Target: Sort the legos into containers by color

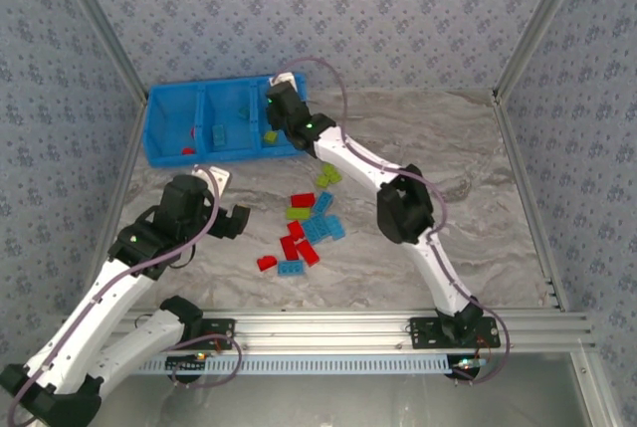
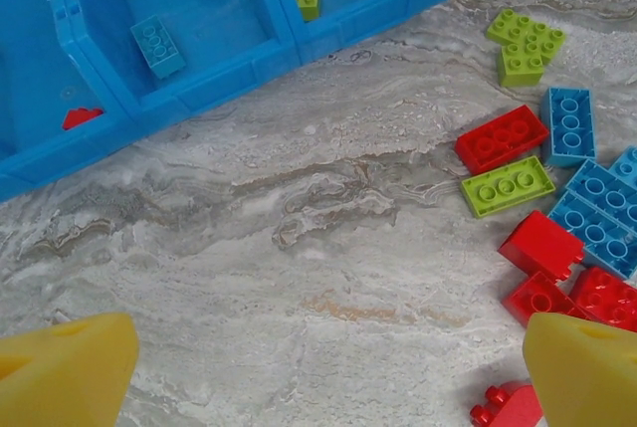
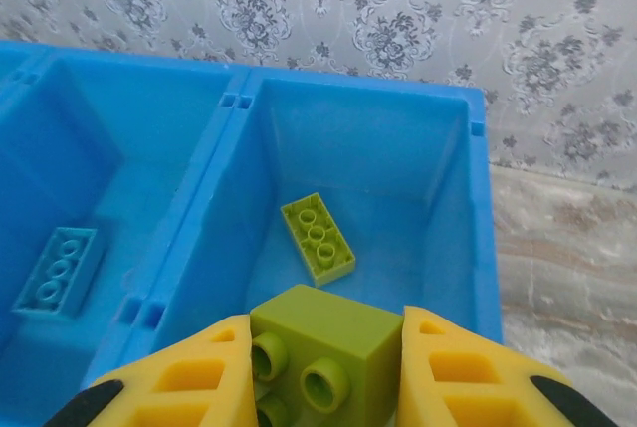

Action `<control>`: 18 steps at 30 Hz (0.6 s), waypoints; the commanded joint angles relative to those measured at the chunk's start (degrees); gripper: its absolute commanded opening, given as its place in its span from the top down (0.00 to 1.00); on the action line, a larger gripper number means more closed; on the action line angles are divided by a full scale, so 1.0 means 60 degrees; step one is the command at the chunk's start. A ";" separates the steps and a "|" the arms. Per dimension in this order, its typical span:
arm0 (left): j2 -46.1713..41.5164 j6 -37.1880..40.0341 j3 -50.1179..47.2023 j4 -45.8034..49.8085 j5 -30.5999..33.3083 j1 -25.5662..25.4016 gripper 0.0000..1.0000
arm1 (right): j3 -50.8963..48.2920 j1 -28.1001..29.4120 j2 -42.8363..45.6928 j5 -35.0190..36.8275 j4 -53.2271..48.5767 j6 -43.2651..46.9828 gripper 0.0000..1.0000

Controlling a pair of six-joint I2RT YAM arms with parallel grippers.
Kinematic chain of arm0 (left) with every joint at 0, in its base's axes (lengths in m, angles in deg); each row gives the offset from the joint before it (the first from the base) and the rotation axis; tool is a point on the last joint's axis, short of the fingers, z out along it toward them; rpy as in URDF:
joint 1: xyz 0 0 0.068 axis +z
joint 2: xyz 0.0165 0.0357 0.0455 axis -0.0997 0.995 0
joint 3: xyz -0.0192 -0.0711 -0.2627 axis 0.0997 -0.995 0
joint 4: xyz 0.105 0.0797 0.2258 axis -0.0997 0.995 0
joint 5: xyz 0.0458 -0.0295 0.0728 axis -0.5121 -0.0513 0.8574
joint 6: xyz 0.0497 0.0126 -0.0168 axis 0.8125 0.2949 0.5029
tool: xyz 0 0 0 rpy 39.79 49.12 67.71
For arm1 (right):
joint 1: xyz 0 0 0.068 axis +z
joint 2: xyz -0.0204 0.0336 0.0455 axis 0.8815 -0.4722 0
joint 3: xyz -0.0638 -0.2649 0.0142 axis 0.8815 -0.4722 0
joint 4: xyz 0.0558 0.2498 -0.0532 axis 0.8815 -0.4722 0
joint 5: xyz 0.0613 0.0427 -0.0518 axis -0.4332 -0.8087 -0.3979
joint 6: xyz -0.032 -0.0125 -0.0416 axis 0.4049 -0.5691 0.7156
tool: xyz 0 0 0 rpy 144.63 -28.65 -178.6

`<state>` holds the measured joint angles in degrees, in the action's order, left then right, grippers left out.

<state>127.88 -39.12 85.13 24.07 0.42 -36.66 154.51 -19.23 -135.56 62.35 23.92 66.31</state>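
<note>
My right gripper [image 3: 323,367] is shut on a lime green lego [image 3: 333,332], held above the right compartment of the blue bin [image 3: 480,218]. One lime green lego [image 3: 318,238] lies upside down on that compartment's floor. The middle compartment holds a light blue lego [image 3: 58,270]. In the top view the right gripper [image 1: 283,108] hangs over the bin's right end [image 1: 214,156]. My left gripper [image 2: 328,377] is open over bare table, left of the loose pile of red, blue and green legos [image 1: 304,233]. A red lego [image 2: 503,138] and a green one [image 2: 508,186] lie ahead to its right.
The bin's left compartment holds a red lego [image 2: 80,118]. Two green legos [image 1: 328,176] lie apart from the pile under the right arm. A metal rail [image 1: 398,327] runs along the near table edge, and patterned walls close in the sides and back.
</note>
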 commanded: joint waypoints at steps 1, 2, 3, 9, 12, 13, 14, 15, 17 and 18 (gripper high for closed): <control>-0.0011 -0.0037 -0.0043 -0.0242 0.0002 0.0083 0.01 | 0.1588 -0.0135 -0.0884 0.0455 -0.0675 0.0958 0.72; 0.0020 -0.0037 -0.0050 -0.0236 -0.0003 0.0093 0.01 | 0.1905 -0.0132 -0.1125 0.0388 -0.0737 0.1020 0.67; 0.0071 -0.0031 -0.0046 -0.0240 -0.0006 0.0103 0.01 | 0.2109 -0.0132 -0.1232 0.0328 -0.0799 0.1049 0.63; 0.0322 -0.0022 -0.0034 -0.0213 -0.0006 0.0154 0.01 | 0.2356 -0.0089 -0.0734 -0.0024 -0.1293 0.1053 0.55; 0.0355 -0.0021 -0.0052 -0.0203 0.0068 0.0158 0.01 | 0.1988 -0.0088 -0.0015 -0.0127 -0.1577 0.1126 0.55; 0.0383 -0.0023 -0.0066 -0.0206 0.0099 0.0151 0.01 | 0.1801 -0.0084 0.0288 -0.0163 -0.1663 0.1101 0.54; 0.0385 -0.0027 -0.0056 -0.0213 0.0127 0.0150 0.01 | 0.1525 -0.0107 0.0617 -0.0286 -0.1682 0.1123 0.53; 0.0399 -0.0019 -0.0066 -0.0203 0.0148 0.0170 0.01 | 0.1254 -0.0125 0.0912 -0.0397 -0.1724 0.1107 0.53; 0.0453 -0.0046 -0.0069 -0.0224 0.0191 0.0161 0.01 | 0.0751 -0.0122 0.1676 -0.0595 -0.2021 0.0983 0.53; 0.0458 -0.0098 -0.0067 -0.0215 0.0206 0.0164 0.01 | 0.0420 -0.0119 0.2015 -0.0719 -0.2219 0.0892 0.53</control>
<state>130.30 -39.12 84.92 23.59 0.66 -36.07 159.54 -20.00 -131.54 60.21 14.08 71.73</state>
